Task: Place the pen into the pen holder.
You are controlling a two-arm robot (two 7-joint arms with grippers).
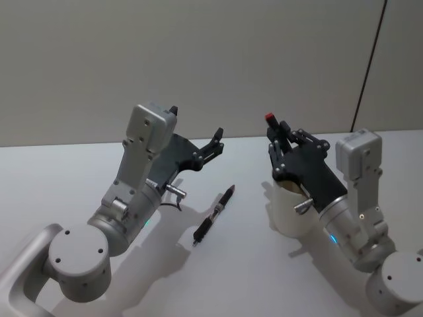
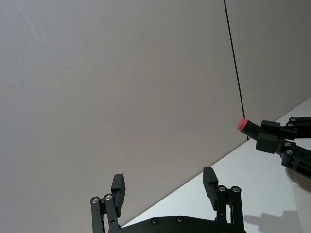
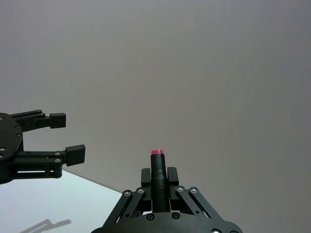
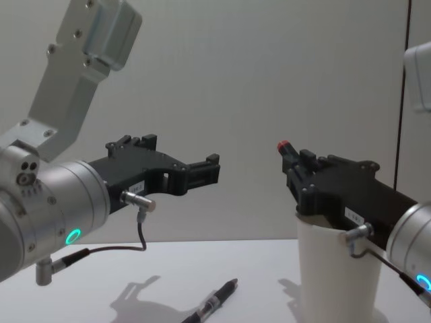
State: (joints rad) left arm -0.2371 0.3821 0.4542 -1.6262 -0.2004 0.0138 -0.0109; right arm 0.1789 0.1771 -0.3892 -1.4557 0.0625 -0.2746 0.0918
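Between the fingers of the right gripper point(image 1: 277, 134), a red-capped pen point(image 1: 271, 121) is clamped. Its capped end projects past the fingertips and points up and away from the wrist. The right wrist view confirms the grasp, with both fingers pressed against the barrel point(image 3: 156, 171).

Directly beneath this gripper's palm stands the pen holder point(image 1: 285, 211), a white paper cup resting upright on the table point(image 1: 251, 277).

We judge the task as partly complete:
- Done: the pen is grasped, lifted off the table and carried over the holder.
- Left: the pen is not yet released into the cup. It must be lowered or tipped into the opening, then let go.

Across from the right gripper, and well apart from it, the left gripper point(image 1: 215, 142) hangs raised, with its fingers spread wide and nothing between them. Below the left gripper, a second black pen point(image 1: 213, 216) lies flat on the table between the two arms. It touches neither gripper nor the cup.

Limits of observation:
- The right gripper's body hides the lower part of the held pen, so we cannot tell whether its tip has entered the cup.
- We cannot tell whether the gripper touches the rim.
- The inside of the cup is hidden, and the chest view cuts off its base.
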